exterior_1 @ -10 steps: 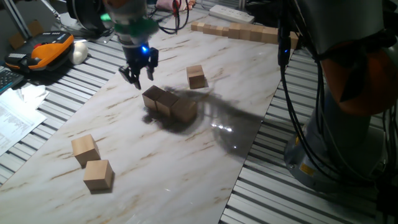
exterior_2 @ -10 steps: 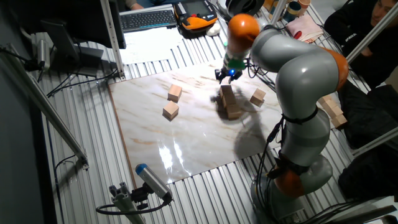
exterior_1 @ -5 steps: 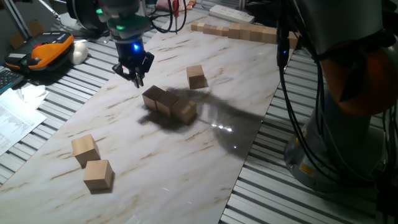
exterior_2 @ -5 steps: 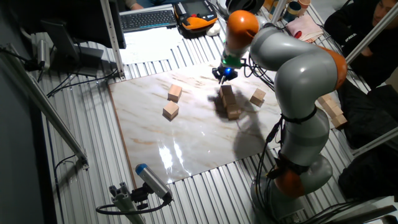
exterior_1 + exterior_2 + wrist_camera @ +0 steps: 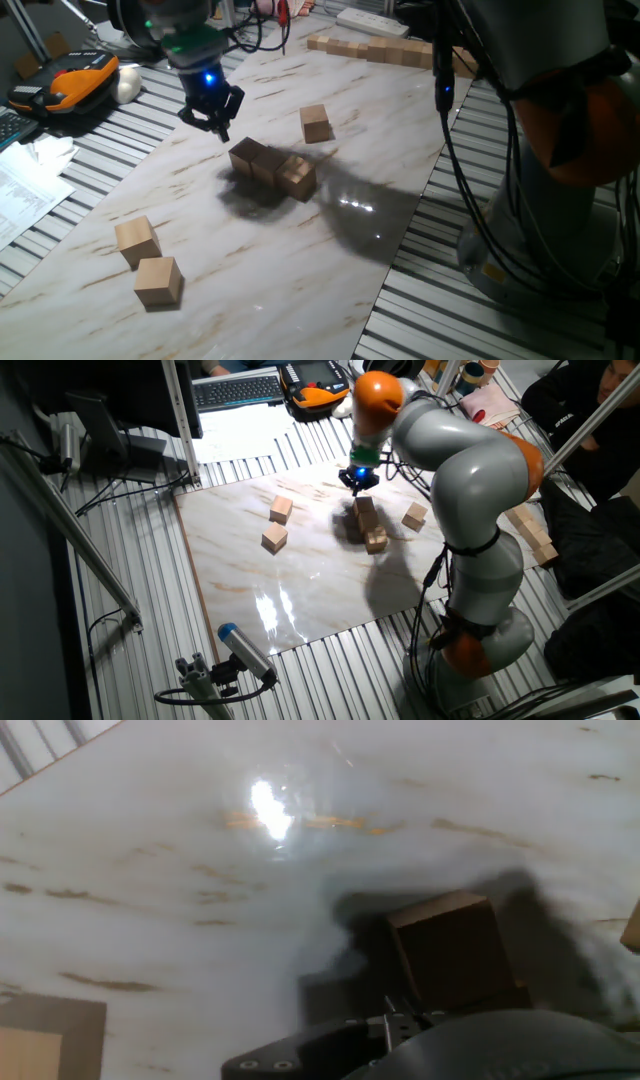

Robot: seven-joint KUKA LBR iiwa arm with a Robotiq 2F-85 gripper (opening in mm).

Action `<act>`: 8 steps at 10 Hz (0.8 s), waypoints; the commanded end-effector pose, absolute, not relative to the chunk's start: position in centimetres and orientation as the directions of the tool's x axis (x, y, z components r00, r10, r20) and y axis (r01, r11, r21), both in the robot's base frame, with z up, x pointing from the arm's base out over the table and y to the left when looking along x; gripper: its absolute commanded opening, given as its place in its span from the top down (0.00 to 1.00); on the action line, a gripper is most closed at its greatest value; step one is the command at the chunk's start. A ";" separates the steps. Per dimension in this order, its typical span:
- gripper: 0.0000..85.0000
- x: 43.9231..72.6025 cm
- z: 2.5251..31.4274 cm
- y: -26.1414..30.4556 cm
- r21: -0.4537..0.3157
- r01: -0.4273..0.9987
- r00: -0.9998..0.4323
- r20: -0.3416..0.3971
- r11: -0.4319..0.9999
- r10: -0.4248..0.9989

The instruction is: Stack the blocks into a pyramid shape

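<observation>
Three tan blocks point(image 5: 272, 165) lie touching in a short row mid-table; the row also shows in the other fixed view point(image 5: 368, 526). A single block point(image 5: 316, 123) lies behind and to the right of the row. Two more blocks point(image 5: 136, 240) point(image 5: 159, 280) lie at the front left. My gripper point(image 5: 210, 120) hangs well above the table, left of the row's end, shut and empty; it also shows in the other fixed view point(image 5: 358, 482). In the hand view a shadowed block point(image 5: 445, 950) lies below me and another point(image 5: 45, 1040) at the bottom left.
A long joined row of tan cubes point(image 5: 380, 50) lies at the far table edge. An orange and black device point(image 5: 70, 82) and papers point(image 5: 25, 190) lie off the marble board point(image 5: 330, 260) at the left. The arm's base point(image 5: 540, 200) stands at the right.
My gripper has moved slightly left and to the front, away from the row of three blocks. The blocks have not moved.
</observation>
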State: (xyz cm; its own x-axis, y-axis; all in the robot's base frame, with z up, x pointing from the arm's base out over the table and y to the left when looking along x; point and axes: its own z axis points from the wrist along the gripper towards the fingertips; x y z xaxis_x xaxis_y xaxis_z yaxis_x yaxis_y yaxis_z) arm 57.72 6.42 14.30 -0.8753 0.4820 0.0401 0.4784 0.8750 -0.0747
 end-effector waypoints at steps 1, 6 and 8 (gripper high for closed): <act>1.00 57.7 14.3 6.5 -0.039 0.458 -0.887 0.048 0.888 0.459; 1.00 57.7 14.3 6.5 -0.010 0.325 -0.945 -0.036 0.946 0.325; 1.00 57.7 14.3 6.5 0.017 0.314 -0.949 -0.021 0.949 0.315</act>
